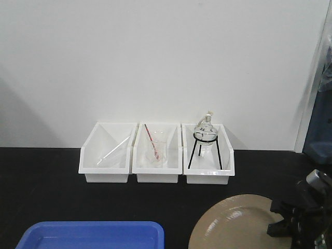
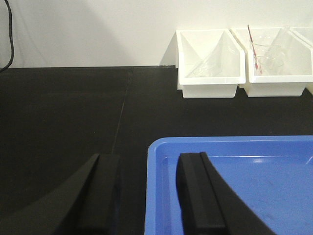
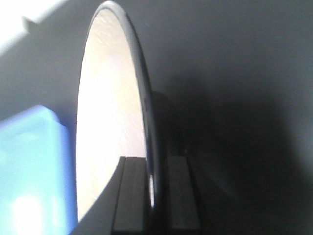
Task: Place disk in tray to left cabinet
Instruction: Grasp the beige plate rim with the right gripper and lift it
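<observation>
The tan disk (image 1: pixel 238 223) with its thin black rim is held up over the front right of the black table. My right gripper (image 1: pixel 282 218) is shut on its right edge. In the right wrist view the disk (image 3: pixel 107 122) shows edge-on, its rim between the fingers of the gripper (image 3: pixel 155 161). The blue tray (image 1: pixel 93 236) sits at the front left and holds nothing. My left gripper (image 2: pixel 147 161) is open; its fingers straddle the left rim of the tray (image 2: pixel 234 186) without touching it. The tray also shows in the right wrist view (image 3: pixel 29 171). The cabinet is out of view.
Three white open-front bins (image 1: pixel 104 155) stand in a row at the back against the white wall. They hold glassware: a glass rod, a beaker with a red stirrer (image 1: pixel 155 148) and a round flask on a black tripod (image 1: pixel 206 137). A blue object (image 1: pixel 319 140) stands at the right edge.
</observation>
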Available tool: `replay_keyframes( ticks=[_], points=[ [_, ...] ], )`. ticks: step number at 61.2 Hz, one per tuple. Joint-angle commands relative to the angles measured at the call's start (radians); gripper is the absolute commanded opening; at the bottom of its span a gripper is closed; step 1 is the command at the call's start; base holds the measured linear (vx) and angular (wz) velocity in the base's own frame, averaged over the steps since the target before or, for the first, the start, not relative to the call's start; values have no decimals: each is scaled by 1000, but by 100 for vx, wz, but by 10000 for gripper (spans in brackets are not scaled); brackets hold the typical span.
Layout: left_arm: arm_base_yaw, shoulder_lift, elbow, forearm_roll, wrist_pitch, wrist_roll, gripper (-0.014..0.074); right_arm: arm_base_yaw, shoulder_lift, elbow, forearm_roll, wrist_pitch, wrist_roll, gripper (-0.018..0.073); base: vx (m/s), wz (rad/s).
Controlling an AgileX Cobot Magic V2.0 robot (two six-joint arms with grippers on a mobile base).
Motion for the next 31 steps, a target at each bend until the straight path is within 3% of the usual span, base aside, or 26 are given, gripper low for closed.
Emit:
replay_keyframes(
  ticks=[1, 3, 4, 12, 23, 31],
  points=[
    [1, 10, -28, -12, -84, 1, 412, 11, -46, -32, 237, 19, -47, -6, 0, 0],
    [1, 10, -28, -12, -84, 1, 412, 28, -46, -32, 331, 26, -105, -6, 0, 0],
    [1, 10, -28, -12, -84, 0, 412, 98, -43, -32, 529, 29, -255, -6, 0, 0],
    [1, 10, -28, -12, -84, 0, 412, 241, -16, -32, 791, 23, -425, -4, 0, 0],
    [1, 10, -28, -12, -84, 0, 412, 472, 100, -114, 790, -35, -422, -4, 0, 0],
    [1, 10, -28, -12, -84, 0, 412, 584, 211, -208, 790, -64, -423, -4, 0, 0]
  ],
)
